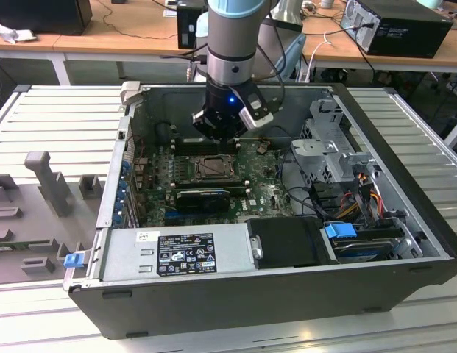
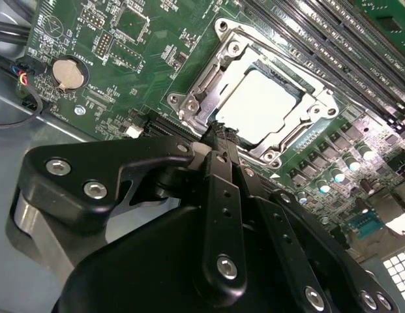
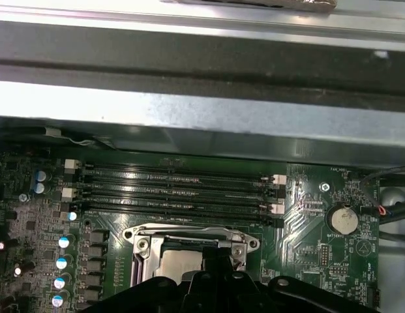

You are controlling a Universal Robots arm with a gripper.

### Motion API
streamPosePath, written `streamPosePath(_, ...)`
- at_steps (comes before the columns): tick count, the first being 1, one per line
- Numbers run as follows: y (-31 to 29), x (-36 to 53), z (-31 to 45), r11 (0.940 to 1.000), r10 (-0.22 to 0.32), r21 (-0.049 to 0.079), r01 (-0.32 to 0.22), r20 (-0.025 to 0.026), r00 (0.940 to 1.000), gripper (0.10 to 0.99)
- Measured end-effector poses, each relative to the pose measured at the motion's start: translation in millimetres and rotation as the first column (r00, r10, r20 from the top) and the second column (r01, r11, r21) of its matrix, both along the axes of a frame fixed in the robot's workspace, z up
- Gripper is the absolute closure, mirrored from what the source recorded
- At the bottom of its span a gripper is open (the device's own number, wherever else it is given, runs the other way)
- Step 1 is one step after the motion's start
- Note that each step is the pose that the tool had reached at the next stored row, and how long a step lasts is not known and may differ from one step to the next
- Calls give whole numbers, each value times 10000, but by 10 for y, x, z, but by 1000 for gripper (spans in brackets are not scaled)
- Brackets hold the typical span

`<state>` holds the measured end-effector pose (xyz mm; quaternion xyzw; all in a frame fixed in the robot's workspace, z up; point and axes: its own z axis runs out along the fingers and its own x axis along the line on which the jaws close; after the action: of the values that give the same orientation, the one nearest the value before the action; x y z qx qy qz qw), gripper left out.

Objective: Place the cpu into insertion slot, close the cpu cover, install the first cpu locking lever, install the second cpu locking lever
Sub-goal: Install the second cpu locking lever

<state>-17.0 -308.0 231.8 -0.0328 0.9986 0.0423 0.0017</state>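
— One chip. Where is it?
— cpu (image 2: 257, 107) sits in the insertion slot (image 2: 290, 77), with the cpu cover (image 2: 195, 88) down flat over it. All of it is just below and ahead of your claw (image 2: 218, 130).
— Claw state?
— It's pressed together.
— Step?
— Looks like lever latching. Your tip hangs at the cover's near edge; can't tell if it touches. That calls for a slow, exact push. Memory slots (image 3: 176, 189) lie beyond the socket.

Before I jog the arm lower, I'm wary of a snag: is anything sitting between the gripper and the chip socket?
Nothing visible does. The gripper hangs right at the socket cover, where the chip lies in the cover's window. The memory slots run alongside, off the path.
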Motion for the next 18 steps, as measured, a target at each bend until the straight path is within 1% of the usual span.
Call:
streamPosePath(3,-1,1,18,10000,2,-1,-2,0,10000,980)
streamPosePath(8,-1,1,110,10000,4,-20,-4,0,10000,980)
streamPosePath(10,-11,1,121,10000,2,-20,-2,1,10000,980)
streamPosePath(11,-24,1,121,10000,2,-21,-2,1,10000,980)
streamPosePath(14,-126,0,120,10000,2,-21,-2,0,10000,980)
streamPosePath(18,-213,0,120,10000,2,-33,-2,-1,10000,980)
